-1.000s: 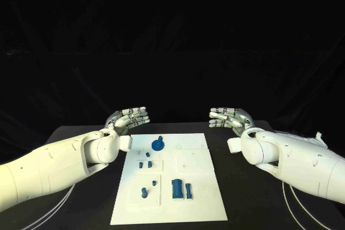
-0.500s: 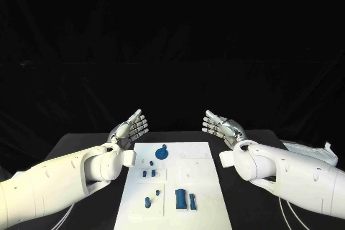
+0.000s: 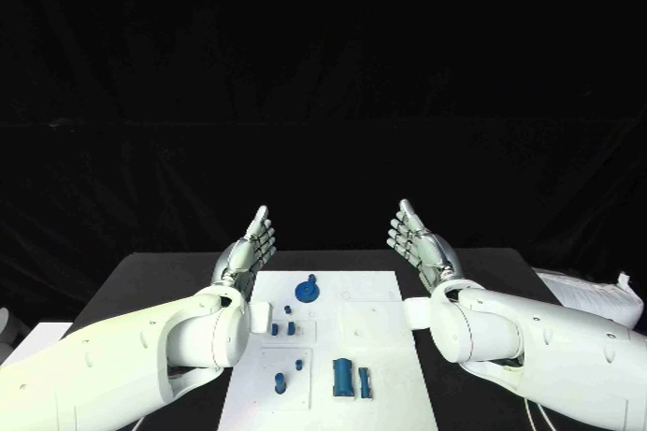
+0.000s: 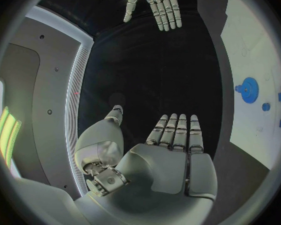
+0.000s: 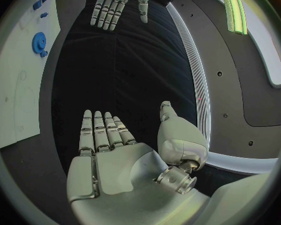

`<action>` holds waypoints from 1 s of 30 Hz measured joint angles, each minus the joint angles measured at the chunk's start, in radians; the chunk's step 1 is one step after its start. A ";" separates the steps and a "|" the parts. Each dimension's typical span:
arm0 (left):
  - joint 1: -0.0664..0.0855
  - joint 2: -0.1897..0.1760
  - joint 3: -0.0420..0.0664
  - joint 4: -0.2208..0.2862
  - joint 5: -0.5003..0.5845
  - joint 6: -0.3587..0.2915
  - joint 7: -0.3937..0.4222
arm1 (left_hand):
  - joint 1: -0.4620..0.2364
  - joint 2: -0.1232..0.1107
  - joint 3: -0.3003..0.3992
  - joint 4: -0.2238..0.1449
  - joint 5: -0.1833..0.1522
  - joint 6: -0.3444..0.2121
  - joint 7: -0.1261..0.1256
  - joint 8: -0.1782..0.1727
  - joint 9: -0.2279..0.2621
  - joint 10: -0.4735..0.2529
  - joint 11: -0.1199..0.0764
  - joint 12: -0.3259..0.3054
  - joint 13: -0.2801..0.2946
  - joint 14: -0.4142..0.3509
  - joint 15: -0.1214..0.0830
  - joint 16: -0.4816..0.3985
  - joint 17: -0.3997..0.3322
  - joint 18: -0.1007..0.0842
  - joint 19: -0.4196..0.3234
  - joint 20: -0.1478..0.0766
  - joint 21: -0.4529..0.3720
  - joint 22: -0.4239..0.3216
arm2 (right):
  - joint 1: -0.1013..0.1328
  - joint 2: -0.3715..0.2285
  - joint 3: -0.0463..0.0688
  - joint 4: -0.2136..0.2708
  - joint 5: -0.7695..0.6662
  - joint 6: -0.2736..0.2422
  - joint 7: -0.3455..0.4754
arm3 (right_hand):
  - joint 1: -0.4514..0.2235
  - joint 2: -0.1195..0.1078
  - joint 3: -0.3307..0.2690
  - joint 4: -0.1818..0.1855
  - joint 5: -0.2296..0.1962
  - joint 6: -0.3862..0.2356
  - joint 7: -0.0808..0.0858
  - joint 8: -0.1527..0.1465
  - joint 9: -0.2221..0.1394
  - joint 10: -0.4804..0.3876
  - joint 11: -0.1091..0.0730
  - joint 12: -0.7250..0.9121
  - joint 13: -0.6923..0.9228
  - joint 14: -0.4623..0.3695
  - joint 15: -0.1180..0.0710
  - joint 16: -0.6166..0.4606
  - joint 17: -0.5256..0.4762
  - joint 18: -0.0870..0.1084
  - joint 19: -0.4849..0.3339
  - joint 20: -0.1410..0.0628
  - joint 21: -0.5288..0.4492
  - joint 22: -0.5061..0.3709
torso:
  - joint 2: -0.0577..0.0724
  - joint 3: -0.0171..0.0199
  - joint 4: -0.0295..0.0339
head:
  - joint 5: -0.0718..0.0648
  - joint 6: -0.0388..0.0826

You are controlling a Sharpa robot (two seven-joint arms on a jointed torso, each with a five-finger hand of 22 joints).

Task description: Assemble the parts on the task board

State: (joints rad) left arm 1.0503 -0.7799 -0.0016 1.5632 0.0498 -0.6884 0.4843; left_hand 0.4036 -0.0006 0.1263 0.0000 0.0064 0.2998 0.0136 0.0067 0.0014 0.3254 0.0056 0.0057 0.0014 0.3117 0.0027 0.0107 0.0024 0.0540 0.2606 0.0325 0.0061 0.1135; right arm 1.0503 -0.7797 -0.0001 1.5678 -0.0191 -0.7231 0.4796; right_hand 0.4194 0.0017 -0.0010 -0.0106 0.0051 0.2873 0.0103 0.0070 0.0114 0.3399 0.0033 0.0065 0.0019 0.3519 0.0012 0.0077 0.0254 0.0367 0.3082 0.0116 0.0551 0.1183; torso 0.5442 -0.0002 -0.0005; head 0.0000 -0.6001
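Task board (image 3: 378,356): lies in the middle of the table (image 3: 149,281), running lengthwise away from the robot.

Gear-shaped part (image 3: 308,289): on the board's far end, toward its left side.

Small parts (image 3: 280,328): a cluster on the board just nearer than the gear-shaped part, left of centre.

Two upright blocks (image 3: 351,379): side by side at the board's near end, around its middle; another small piece (image 3: 280,384) stands to their left.

Left hand (image 3: 248,247): raised beyond the board's far-left corner.

Right hand (image 3: 418,245): raised beyond the far-right corner, well apart from the left hand.
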 measured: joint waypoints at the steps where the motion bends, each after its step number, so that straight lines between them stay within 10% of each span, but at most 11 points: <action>1: 0.000 0.000 0.000 0.002 -0.004 -0.011 0.002 | -0.016 0.000 -0.006 0.000 0.000 -0.013 -0.003 0.000 0.000 -0.013 -0.002 0.000 0.000 -0.013 0.000 -0.002 0.000 0.000 -0.011 -0.004 0.000 -0.004 | 0.000 0.000 0.000 0.000 0.003 -0.006 0.003 | -0.017 0.000 0.000 0.000 0.000 -0.012 -0.001 0.000 -0.002 -0.014 0.000 0.000 0.000 -0.015 -0.001 0.000 -0.004 0.000 -0.013 -0.002 -0.009 -0.005 | 0.000 0.0000 0.0001 | 0.000 0.000; 10: 0.000 -0.001 0.000 0.004 -0.028 -0.060 0.013 | -0.137 0.000 -0.065 0.000 0.000 -0.103 -0.011 0.000 0.000 -0.111 -0.004 0.000 0.000 -0.107 -0.002 -0.004 -0.001 -0.038 -0.090 -0.026 0.000 -0.075 | 0.000 -0.001 0.000 0.000 0.018 -0.036 0.018 | -0.143 -0.001 0.001 0.004 0.000 -0.098 -0.008 -0.004 -0.009 -0.117 -0.003 0.000 -0.001 -0.120 0.000 -0.004 -0.020 -0.015 -0.106 -0.010 -0.043 -0.073 | 0.000 0.0003 0.0005 | 0.000 0.000; 24: -0.001 -0.001 0.000 0.004 -0.037 -0.076 0.017 | -0.264 0.000 -0.120 0.000 0.000 -0.199 -0.014 0.000 0.000 -0.216 -0.007 0.000 0.000 -0.207 -0.002 -0.004 -0.001 -0.039 -0.171 -0.032 0.000 -0.110 | 0.000 -0.001 0.000 0.001 0.023 -0.047 0.024 | -0.263 -0.002 0.000 0.005 0.000 -0.180 -0.011 -0.004 -0.010 -0.215 -0.002 0.000 0.000 -0.224 -0.002 -0.004 -0.024 -0.030 -0.195 -0.012 -0.048 -0.113 | 0.000 0.0002 0.0005 | 0.000 0.000; 30: -0.001 -0.001 0.001 0.004 -0.038 -0.078 0.017 | -0.396 0.001 -0.124 0.000 0.000 -0.295 -0.014 0.000 0.000 -0.320 -0.006 0.000 0.000 -0.306 -0.003 -0.004 -0.001 -0.039 -0.257 -0.033 0.000 -0.113 | 0.000 -0.001 0.000 0.001 0.024 -0.049 0.025 | -0.412 -0.002 0.000 0.005 0.000 -0.284 -0.011 -0.004 -0.010 -0.335 -0.003 0.000 0.000 -0.347 -0.001 -0.004 -0.025 -0.030 -0.304 -0.011 -0.052 -0.117 | 0.000 0.0002 0.0005 | 0.000 0.000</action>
State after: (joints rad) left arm 1.0496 -0.7808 -0.0011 1.5676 0.0122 -0.7661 0.5018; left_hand 0.0075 0.0001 0.0026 -0.0002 0.0065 0.0051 -0.0004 0.0067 0.0014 0.0053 -0.0002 0.0057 0.0013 0.0053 0.0002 0.0066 0.0015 0.0147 0.0034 -0.0002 0.0062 0.0009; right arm 1.0503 -0.7803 -0.0003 1.5686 0.0051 -0.7720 0.5045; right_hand 0.0077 0.0001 -0.0011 -0.0052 0.0053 0.0035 -0.0002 0.0033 0.0012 0.0053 0.0000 0.0066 0.0017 0.0050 -0.0002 0.0039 0.0009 0.0062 0.0046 0.0002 0.0032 0.0011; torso 0.5442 0.0000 0.0000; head 0.0000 -0.5999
